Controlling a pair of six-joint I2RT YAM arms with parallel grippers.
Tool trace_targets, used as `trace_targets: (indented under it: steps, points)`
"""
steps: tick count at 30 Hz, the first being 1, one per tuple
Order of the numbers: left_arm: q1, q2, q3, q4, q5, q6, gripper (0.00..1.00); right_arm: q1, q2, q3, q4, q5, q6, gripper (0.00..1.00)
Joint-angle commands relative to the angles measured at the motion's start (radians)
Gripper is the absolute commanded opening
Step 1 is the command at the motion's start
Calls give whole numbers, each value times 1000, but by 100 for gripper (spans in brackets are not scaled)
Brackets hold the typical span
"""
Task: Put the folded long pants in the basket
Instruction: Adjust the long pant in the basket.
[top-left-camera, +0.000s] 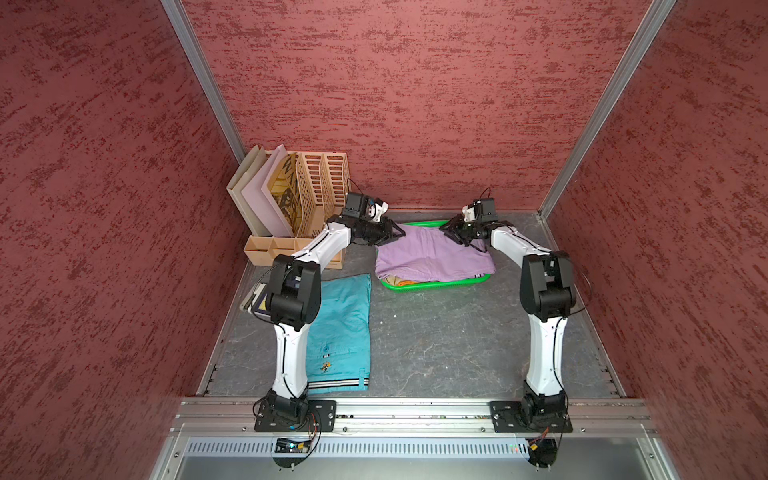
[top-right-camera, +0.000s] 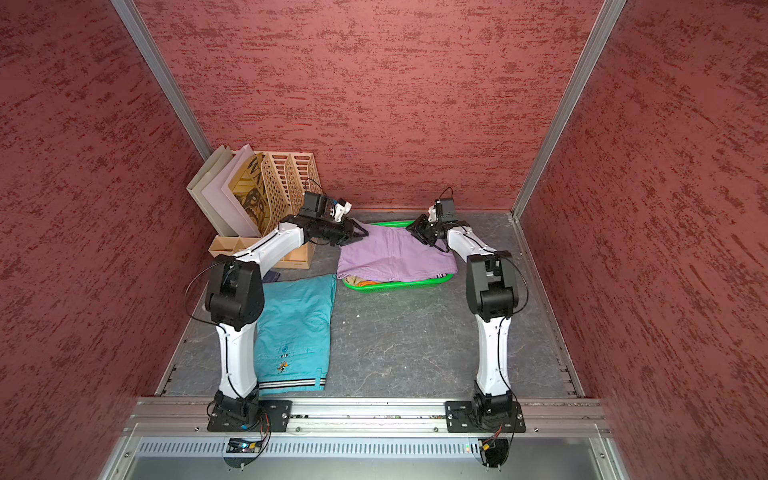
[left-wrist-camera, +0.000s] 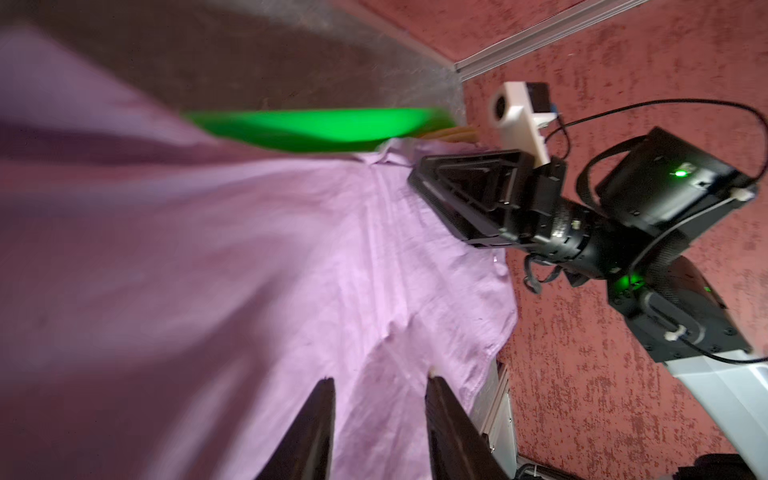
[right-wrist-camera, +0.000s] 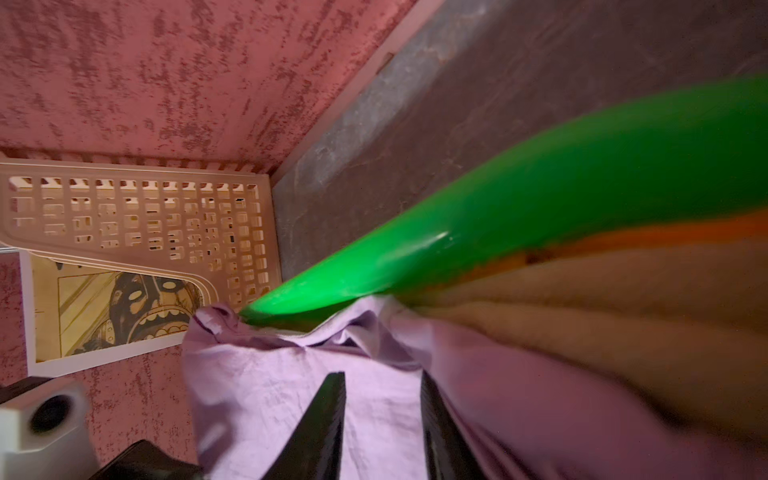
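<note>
Folded teal cloth trousers (top-left-camera: 345, 328) lie nearest; left gripper (top-left-camera: 400, 232) and right gripper (top-left-camera: 451, 235), jaws apart, could drag out the folded lilac trousers (top-left-camera: 432, 253) overhanging the shallow green plastic basket (top-left-camera: 440, 286)

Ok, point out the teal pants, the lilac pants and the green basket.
teal pants (top-left-camera: 345, 324): in a top view, mid leg panel.
lilac pants (top-left-camera: 432, 253): in a top view, top fold's centre.
green basket (top-left-camera: 449, 284): in a top view, near rim.

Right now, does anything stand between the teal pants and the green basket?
Nothing visible does: only open table lies between the teal pants and the basket. The basket is already heaped, with the lilac pants on top.
</note>
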Motion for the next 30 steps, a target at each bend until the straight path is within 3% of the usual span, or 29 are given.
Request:
trace_targets:
  steps: [1,12,16,21,26,30]
  points:
    - [9,-45,-31,26,-11,-8,43,-32,13,13,41,24,20,35]
    - [10,28,80,79,6,-46,47,-55,-191,-134,139,-35,43,37]
    - [8,121,191,-11,-75,-18,48,-81,-160,-162,135,-7,37,37]
    - [47,160,202,-27,-103,-25,48,-140,-99,-183,167,45,39,35]
    - [85,128,167,-40,-79,-18,49,-179,-82,-169,153,5,27,35]
    - [86,27,109,-29,-68,-11,51,-183,-187,-200,174,-51,36,35]
